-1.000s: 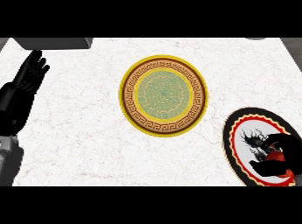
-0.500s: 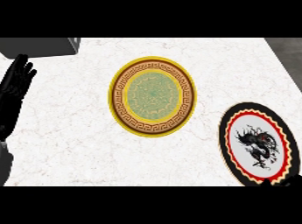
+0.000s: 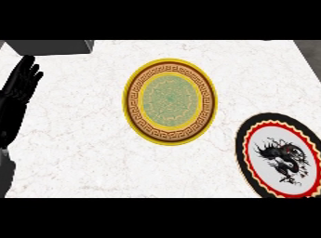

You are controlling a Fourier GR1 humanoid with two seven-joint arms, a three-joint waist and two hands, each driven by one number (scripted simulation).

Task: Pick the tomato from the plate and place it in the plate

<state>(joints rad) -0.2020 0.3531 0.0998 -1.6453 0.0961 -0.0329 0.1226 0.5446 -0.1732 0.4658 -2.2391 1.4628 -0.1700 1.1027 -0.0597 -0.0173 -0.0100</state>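
Marble counter, white with faint grey veins, fills most of the frame. Near its centre, slightly toward the top, lies a yellow-rimmed plate with a brown key-pattern band and a pale green patterned middle; nothing rests on it. At the lower right, partly cut by the frame's bottom band, lies a black-rimmed plate with a red scalloped ring, a thin yellow line and a white centre bearing a black dragon figure; its face is bare too. The two plates lie near each other but apart, with a strip of marble between them. The tomato shows nowhere in this view, on neither plate nor on the counter, so its place relative to either hand cannot be told. The left hand stands at the upper left edge of the frame, black, its fingers straight and close together, pointing toward the top, holding nothing; it is well apart from both plates, and its dark forearm runs down along the left edge to a grey segment at the lower left corner. The right hand does not show at all. A grey box-like block sits at the upper left, just above the left hand's fingertips. No brand, label or readable writing appears anywhere; the plates carry only ornament.
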